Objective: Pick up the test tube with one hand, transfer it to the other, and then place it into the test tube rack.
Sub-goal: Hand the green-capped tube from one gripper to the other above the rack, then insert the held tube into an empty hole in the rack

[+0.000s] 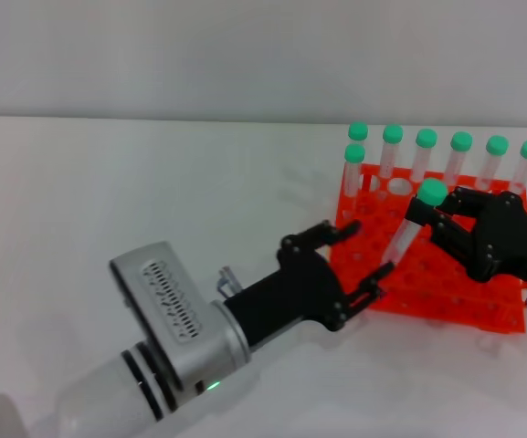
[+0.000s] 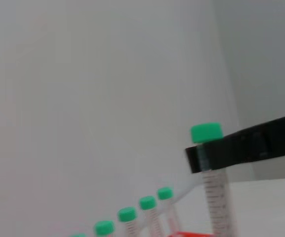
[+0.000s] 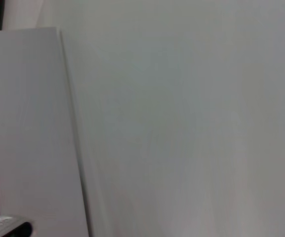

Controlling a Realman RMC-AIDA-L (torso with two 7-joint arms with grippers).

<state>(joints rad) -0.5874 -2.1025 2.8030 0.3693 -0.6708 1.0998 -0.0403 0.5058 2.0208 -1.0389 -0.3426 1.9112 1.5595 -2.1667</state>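
Two black grippers met over the orange-red plastic rack [image 1: 446,283]: the right [image 1: 416,212] pinched the slim green-capped clear tube [image 1: 407,230] below its cap, the left [image 1: 365,251] spread wide around its lower end, risking a knock.

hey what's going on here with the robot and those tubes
The robot is mid handover above an orange rack on a white table. The right end effector is shut on a green-capped test tube just below its cap, holding it tilted over the rack. The left end effector is open, its fingers on either side of the tube's lower end, not gripping it. Six more capped tubes stand along the rack's back row, with a seventh just in front.
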